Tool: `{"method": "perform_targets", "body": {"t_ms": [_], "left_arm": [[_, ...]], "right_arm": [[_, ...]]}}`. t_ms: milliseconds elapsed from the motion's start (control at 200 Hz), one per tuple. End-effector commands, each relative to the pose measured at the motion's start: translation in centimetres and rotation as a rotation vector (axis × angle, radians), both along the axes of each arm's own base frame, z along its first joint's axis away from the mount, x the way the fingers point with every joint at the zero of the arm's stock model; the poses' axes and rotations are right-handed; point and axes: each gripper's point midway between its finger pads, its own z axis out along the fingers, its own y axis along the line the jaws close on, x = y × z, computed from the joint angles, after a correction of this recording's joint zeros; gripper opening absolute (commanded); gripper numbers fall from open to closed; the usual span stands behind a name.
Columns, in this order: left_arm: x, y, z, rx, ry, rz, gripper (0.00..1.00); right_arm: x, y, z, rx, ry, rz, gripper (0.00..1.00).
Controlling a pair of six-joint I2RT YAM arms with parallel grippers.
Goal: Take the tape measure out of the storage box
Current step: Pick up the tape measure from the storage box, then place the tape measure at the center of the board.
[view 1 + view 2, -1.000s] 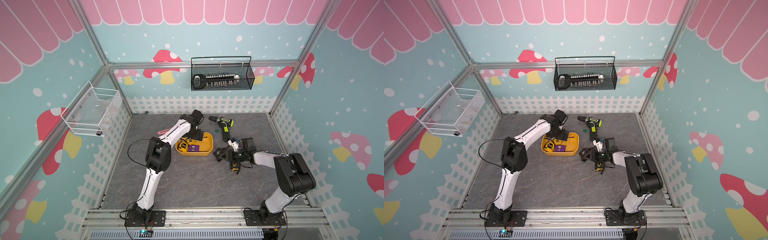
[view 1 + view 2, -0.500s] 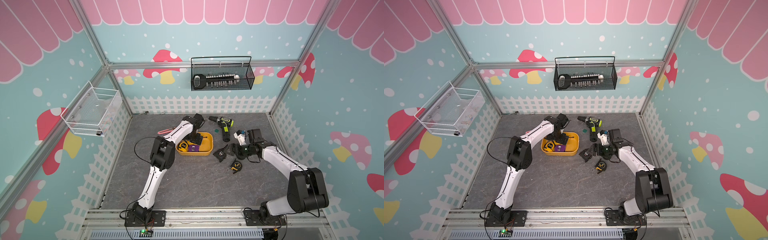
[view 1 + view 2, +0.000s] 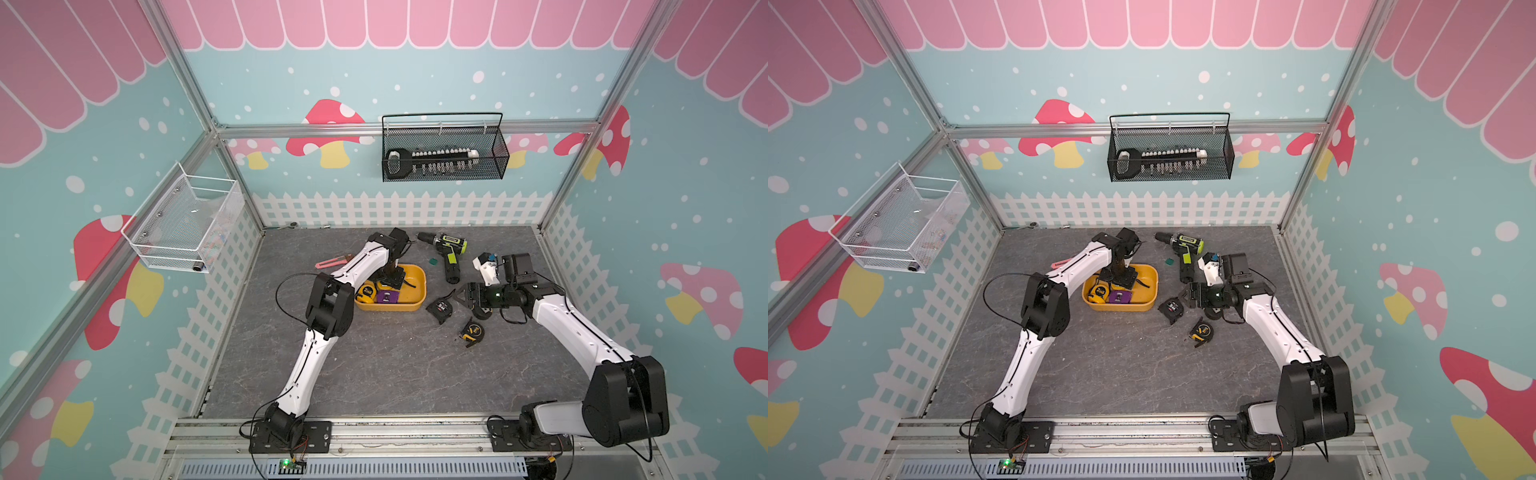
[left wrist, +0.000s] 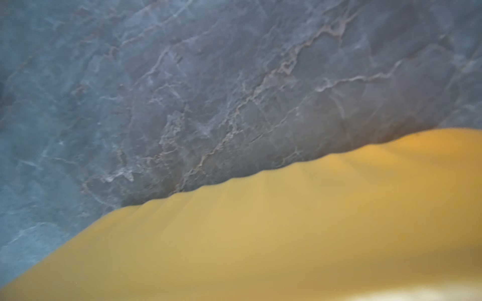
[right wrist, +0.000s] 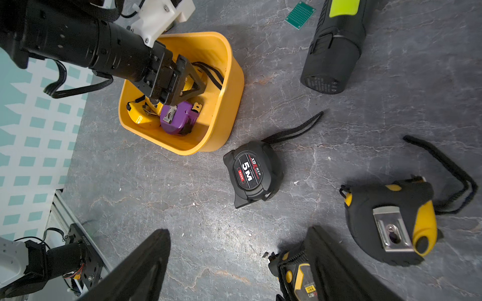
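— Why's the left gripper (image 5: 180, 88) down in the storage box (image 5: 224, 86)?
— Fetching, I'd guess: the yellow tape measure (image 3: 365, 291) and purple tape measure (image 3: 388, 297) sit in its nine o'clock half. Can't tell if it grips. The right gripper (image 5: 237, 230), at three o'clock, gapes empty.

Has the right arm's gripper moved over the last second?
Yes. The right gripper has backed away from the storage box, off the black tape measure lying beside it; its jaws stand open.
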Motion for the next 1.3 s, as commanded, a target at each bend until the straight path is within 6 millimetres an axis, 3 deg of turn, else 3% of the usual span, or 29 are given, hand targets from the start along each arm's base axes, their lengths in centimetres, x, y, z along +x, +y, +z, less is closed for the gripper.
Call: {"method": "perform_targets", "body": {"t_ms": [0,175,310,435,540,726,816,1026,1296], "left_arm": [[-0.5,-0.4,-1.2,-0.004,0.035,-0.016,0.65],[-0.6,-0.3,1.5,-0.032,-0.003,0.011,0.53],[-0.1,-0.8,6.1,-0.11,-0.085,0.073,0.5],[0.1,-1.3,10.7,-0.224,-0.148,0.149,0.49],[-0.3,-1.7,13.1,-0.364,-0.143,0.228,0.49],[-2.4,-3.5,15.0,-0.632,-0.048,0.347,0.47],[-3.8,-4.2,14.8,-0.706,-0.004,0.385,0.46],[-6.3,-4.6,15.1,-0.773,0.031,0.417,0.46],[-7.4,-4.9,15.5,-0.796,0.028,0.415,0.46]], "right_arm": [[-0.5,-0.2,-0.8,-0.007,0.018,0.004,0.86],[-0.7,0.0,-0.9,0.005,0.015,0.014,0.86],[-0.6,0.7,-0.7,0.054,0.001,0.031,0.85],[-0.4,2.7,0.2,0.165,-0.062,0.075,0.85],[-0.1,5.3,0.7,0.229,-0.12,0.105,0.86],[0.8,11.2,1.8,0.297,-0.23,0.176,0.86],[1.2,13.8,1.8,0.292,-0.26,0.21,0.86],[3.4,15.8,2.8,0.384,-0.344,0.137,0.85],[5.0,18.8,2.3,0.461,-0.332,0.154,0.76]]}}
